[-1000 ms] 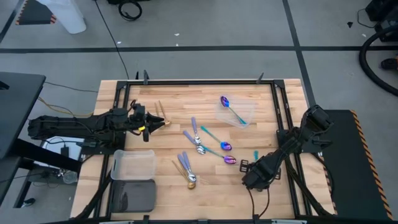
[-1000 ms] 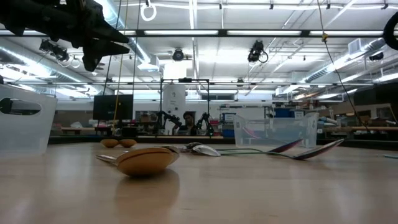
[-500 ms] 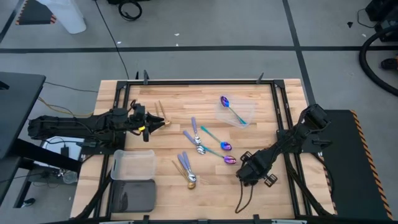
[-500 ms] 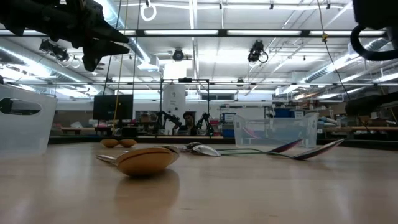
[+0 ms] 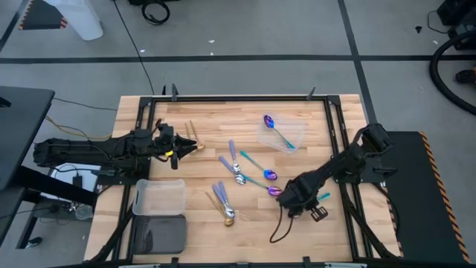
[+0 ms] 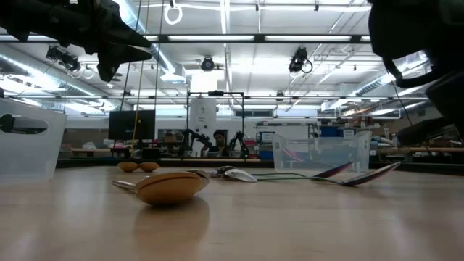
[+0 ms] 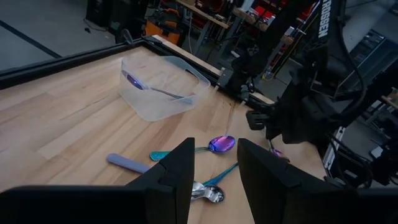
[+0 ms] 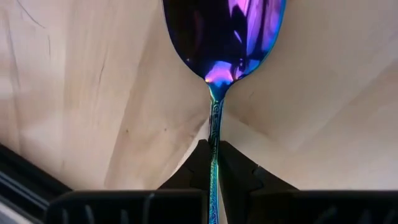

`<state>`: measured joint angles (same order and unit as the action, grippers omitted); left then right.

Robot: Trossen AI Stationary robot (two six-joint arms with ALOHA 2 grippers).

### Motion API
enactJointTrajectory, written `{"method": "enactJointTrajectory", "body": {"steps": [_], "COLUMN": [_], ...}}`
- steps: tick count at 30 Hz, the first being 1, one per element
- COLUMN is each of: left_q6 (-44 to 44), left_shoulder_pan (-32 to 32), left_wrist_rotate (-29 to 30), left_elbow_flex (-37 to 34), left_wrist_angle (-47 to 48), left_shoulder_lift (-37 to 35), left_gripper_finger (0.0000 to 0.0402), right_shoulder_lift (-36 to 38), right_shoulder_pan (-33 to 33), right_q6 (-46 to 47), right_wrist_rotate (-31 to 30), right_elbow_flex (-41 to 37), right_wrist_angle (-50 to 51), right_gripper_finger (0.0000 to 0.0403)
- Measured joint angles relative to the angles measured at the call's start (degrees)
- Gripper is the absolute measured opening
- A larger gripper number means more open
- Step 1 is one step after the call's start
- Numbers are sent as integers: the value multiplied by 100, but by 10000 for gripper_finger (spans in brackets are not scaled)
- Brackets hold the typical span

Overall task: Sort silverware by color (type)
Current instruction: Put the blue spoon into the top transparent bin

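Your right end effector (image 5: 286,201) sits low over the table (image 5: 201,119), arm stretched in from the right edge, fingers (image 8: 200,163) clenched on the handle of an iridescent spoon (image 8: 222,34) (bowl pointing away from the wrist). Count with me on the high view: two more iridescent spoons (image 5: 260,171) loose mid-table, one in the clear container (image 5: 282,135), about four lavender-handled pieces (image 5: 232,160), three or so gold ones (image 5: 192,138). Your left end effector (image 5: 195,147) hovers at the left side, arm level, jaws parted with nothing in them.
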<state>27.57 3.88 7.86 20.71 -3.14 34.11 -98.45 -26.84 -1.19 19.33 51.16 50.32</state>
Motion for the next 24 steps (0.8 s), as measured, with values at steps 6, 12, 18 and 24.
{"method": "enactJointTrajectory", "body": {"steps": [6, 12, 18, 24], "left_q6": [-279, -336, -336, -336], "left_shoulder_pan": [2, 2, 1, 2], "left_wrist_rotate": [-2, -2, -2, -1], "left_elbow_flex": [0, 0, 0, 0], "left_wrist_angle": [0, 0, -1, -2], "left_shoulder_lift": [0, 2, 2, 0], "left_gripper_finger": [130, 130, 130, 130], "right_shoulder_lift": [108, 565, 1187, 1729], "right_shoulder_pan": [203, 383, 611, 1019], "right_q6": [-32, -162, -170, 246], "right_wrist_rotate": [105, 264, 95, -359], "right_elbow_flex": [0, 33, 37, 37], "right_wrist_angle": [112, 58, -175, -337], "right_gripper_finger": [23, 23, 23, 22]}}
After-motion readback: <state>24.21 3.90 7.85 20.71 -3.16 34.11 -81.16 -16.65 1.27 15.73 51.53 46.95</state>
